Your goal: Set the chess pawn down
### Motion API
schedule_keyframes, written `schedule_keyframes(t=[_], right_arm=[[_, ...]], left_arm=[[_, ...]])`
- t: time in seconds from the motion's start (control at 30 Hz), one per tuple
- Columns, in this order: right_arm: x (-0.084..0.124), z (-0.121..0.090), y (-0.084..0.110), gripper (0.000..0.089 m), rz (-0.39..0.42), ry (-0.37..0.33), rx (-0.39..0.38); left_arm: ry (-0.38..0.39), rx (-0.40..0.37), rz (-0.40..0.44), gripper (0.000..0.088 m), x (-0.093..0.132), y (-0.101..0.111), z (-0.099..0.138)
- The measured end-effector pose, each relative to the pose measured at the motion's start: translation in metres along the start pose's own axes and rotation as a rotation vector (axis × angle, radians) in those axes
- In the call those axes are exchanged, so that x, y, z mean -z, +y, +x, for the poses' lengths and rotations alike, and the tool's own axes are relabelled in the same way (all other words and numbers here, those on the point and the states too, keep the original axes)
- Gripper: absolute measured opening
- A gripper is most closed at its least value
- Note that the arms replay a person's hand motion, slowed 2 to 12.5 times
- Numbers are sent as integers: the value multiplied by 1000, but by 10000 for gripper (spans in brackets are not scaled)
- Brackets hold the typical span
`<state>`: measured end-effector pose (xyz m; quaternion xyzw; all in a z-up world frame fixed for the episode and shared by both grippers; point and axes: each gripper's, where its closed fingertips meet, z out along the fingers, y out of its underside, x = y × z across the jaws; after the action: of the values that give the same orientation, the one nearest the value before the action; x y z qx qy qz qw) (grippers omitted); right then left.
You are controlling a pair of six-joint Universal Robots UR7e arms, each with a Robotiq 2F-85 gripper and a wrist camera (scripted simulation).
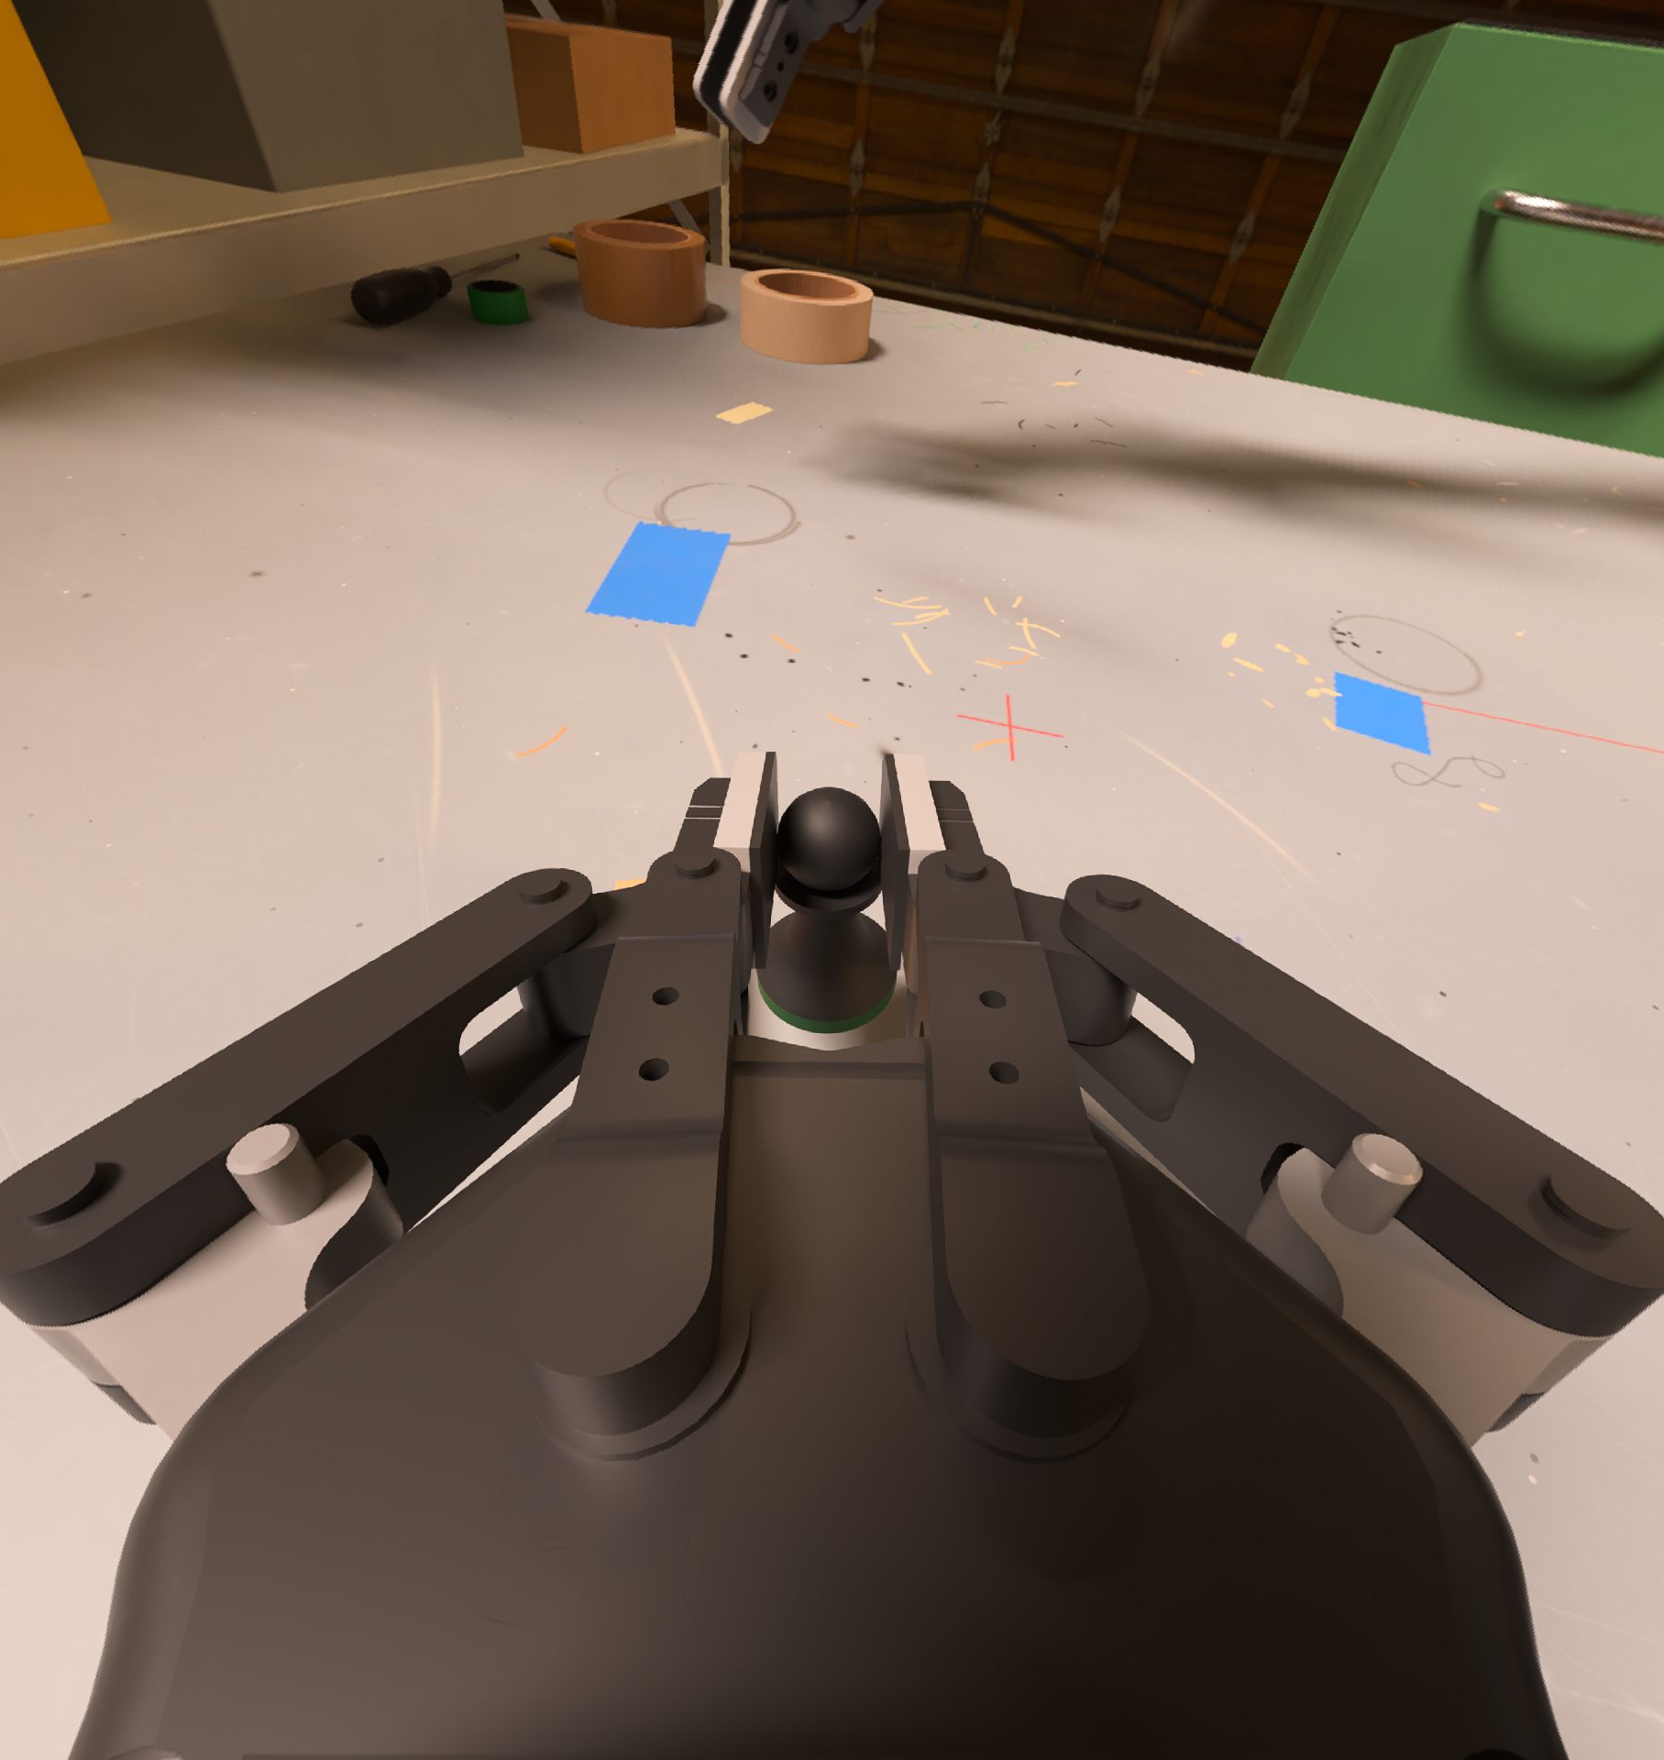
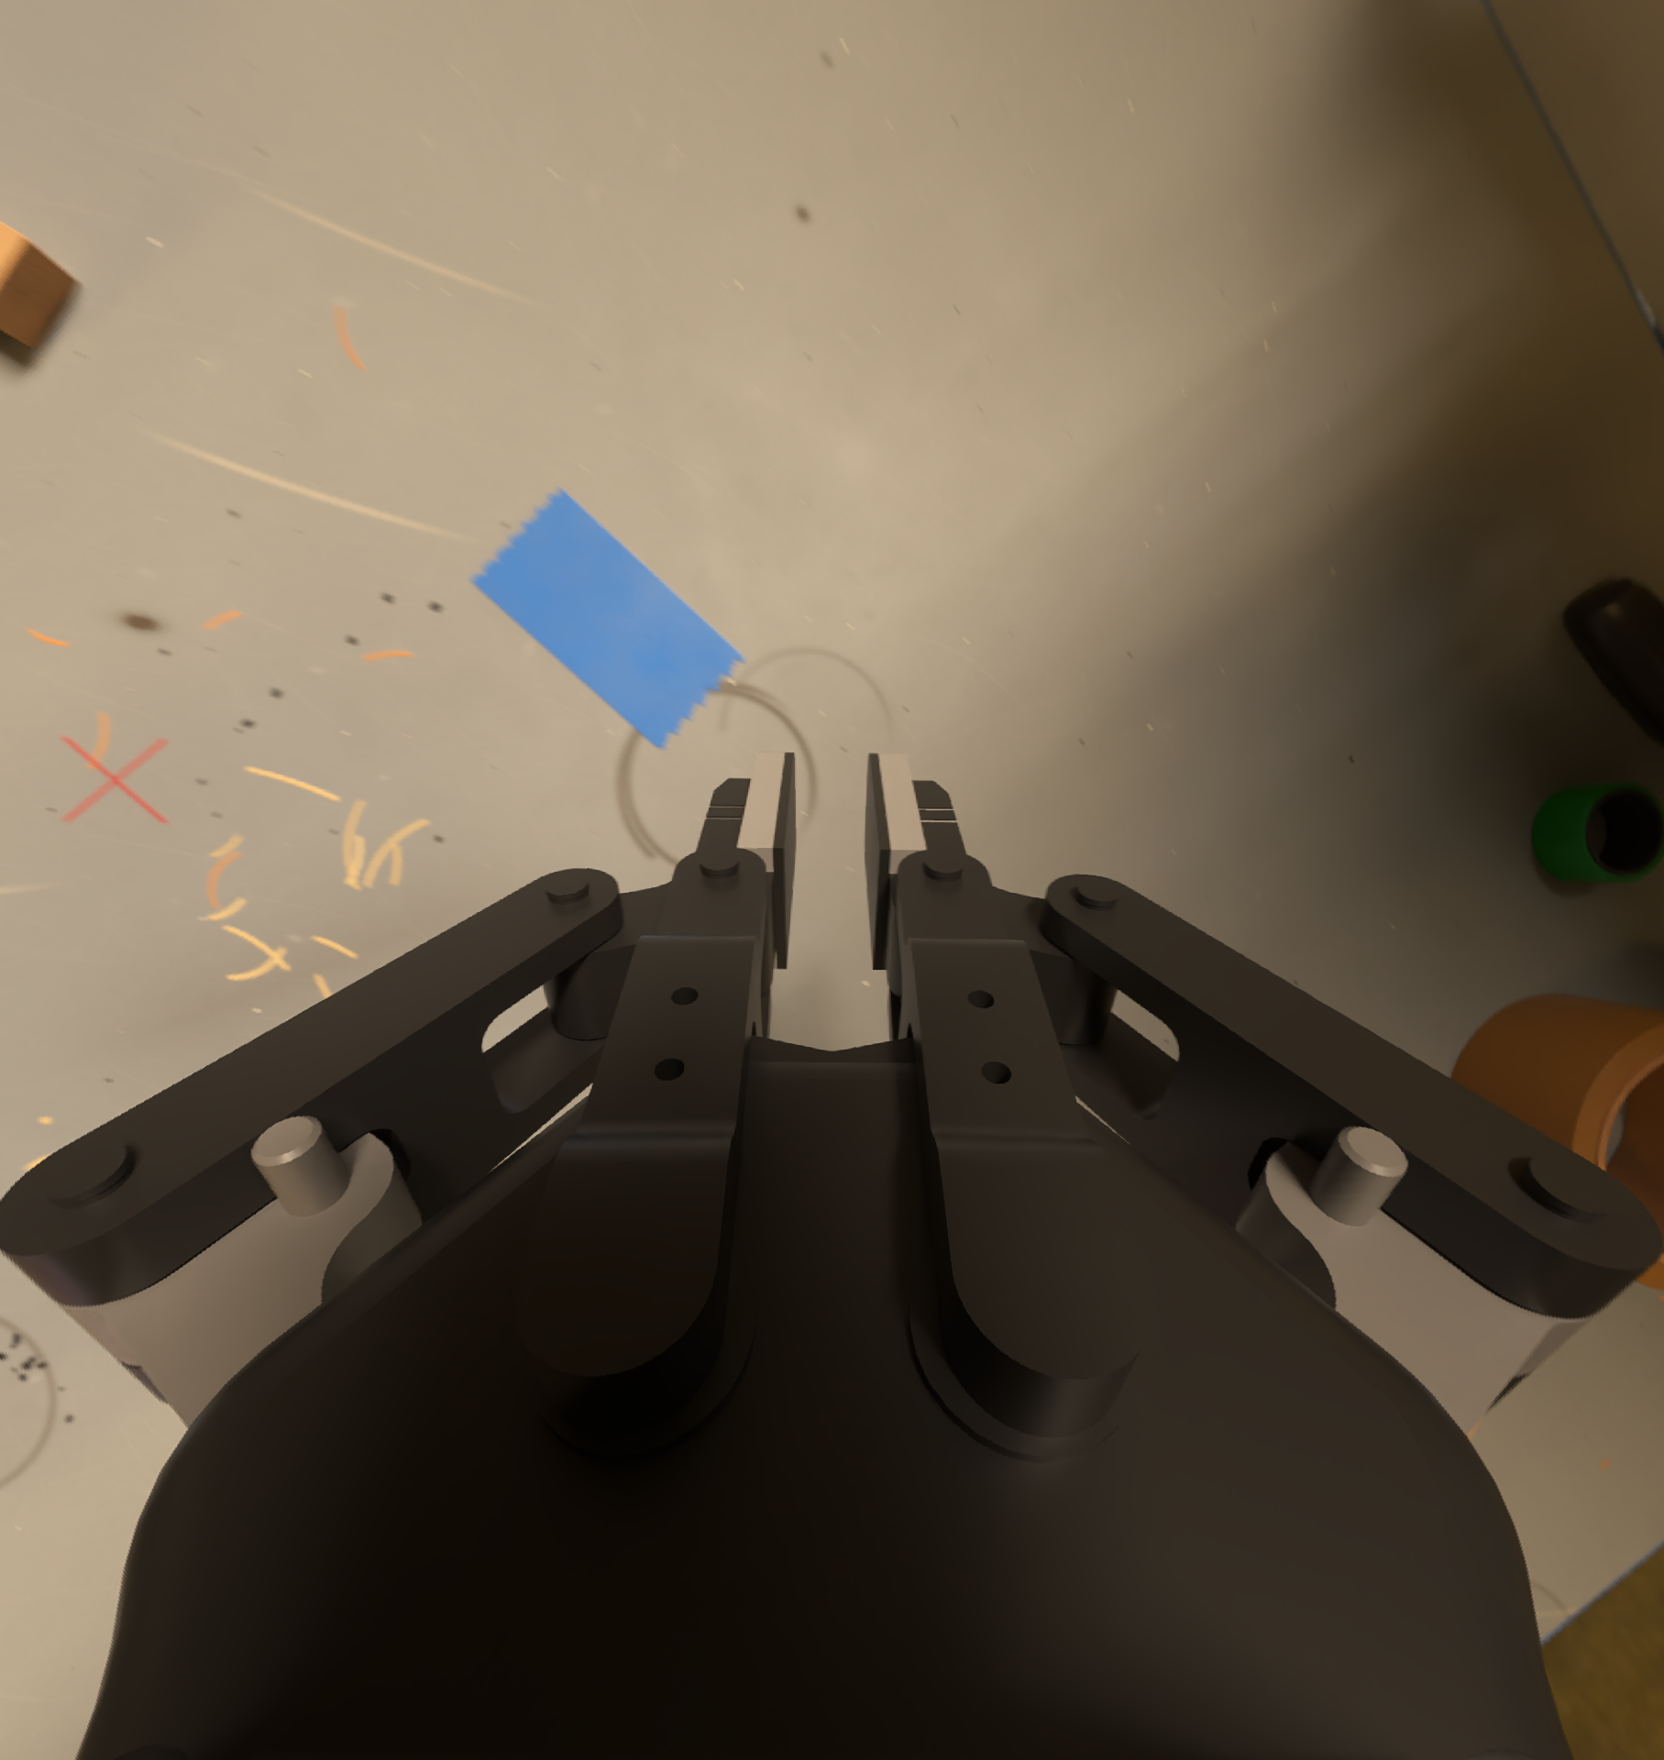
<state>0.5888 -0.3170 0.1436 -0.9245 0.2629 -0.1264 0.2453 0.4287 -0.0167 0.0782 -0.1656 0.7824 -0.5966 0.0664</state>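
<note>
In the left wrist view, my left gripper (image 1: 828,776) is shut on the black chess pawn (image 1: 826,838). Its pads press the pawn's round head from both sides. The pawn is upright across the fingers, with its green-ringed base toward the table. It is held a little above the grey table (image 1: 332,667). My right gripper (image 2: 832,771) is empty, its jaws a narrow gap apart, and it hangs high above the table, looking down at it. Part of the right arm shows at the top of the left wrist view (image 1: 771,67).
Blue tape patches (image 1: 661,574) (image 1: 1380,712) (image 2: 609,619) and a red cross (image 1: 1011,729) mark the table. A brown roll (image 1: 639,271), tan roll (image 1: 806,314), small green roll (image 1: 499,300) and screwdriver (image 1: 399,290) lie at the back under a shelf (image 1: 332,219). A green cabinet (image 1: 1523,238) stands far right.
</note>
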Motion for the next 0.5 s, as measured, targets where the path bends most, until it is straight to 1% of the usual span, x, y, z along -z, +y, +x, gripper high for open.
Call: schedule_keyframes(t=[0.1, 0.2, 0.3, 0.4, 0.5], right_arm=[[-13, 22, 10, 72, -52, -22, -17], [-31, 35, 18, 57, -110, -55, -10], [-48, 47, 29, 55, -183, -60, 12], [-63, 53, 38, 68, -243, -74, 41], [-75, 54, 43, 81, -289, -106, 70]], left_arm=[[-2, -10, -19, 194, -4, -1, -1], [-3, -23, -35, 194, -7, -3, -1], [-9, -35, -44, 194, -10, -6, -2], [-18, -43, -43, 194, -12, -10, -4], [-33, -47, -38, 194, -13, -14, -7]])
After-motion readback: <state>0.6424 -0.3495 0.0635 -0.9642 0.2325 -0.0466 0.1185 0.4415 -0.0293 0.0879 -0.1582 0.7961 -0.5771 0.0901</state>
